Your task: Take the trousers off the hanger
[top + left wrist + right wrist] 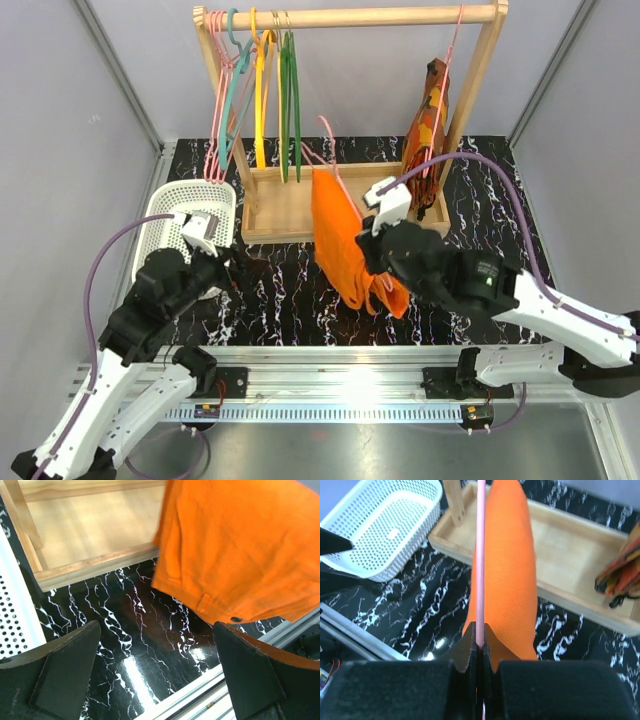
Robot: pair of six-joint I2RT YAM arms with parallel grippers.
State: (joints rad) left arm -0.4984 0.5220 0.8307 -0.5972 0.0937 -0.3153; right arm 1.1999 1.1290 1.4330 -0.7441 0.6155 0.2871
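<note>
Two pincers, one garment on record. Entry one: right pincer [479,647], clamped tight on the pink wire of the hanger [480,555], above the black marbled desk [270,295]. Entry two: trousers [345,240], plain orange, draped over that hanger, before the wooden rack [350,17]. Entry three: left pincer [157,667], jaws wide, holding nothing, near the trousers' lower edge.

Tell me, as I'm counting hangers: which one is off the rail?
The pink hanger carrying the orange trousers, pinched in the right gripper's shut jaws. The other hangers, even the one with the camouflage garment, hang from the rail.
</note>
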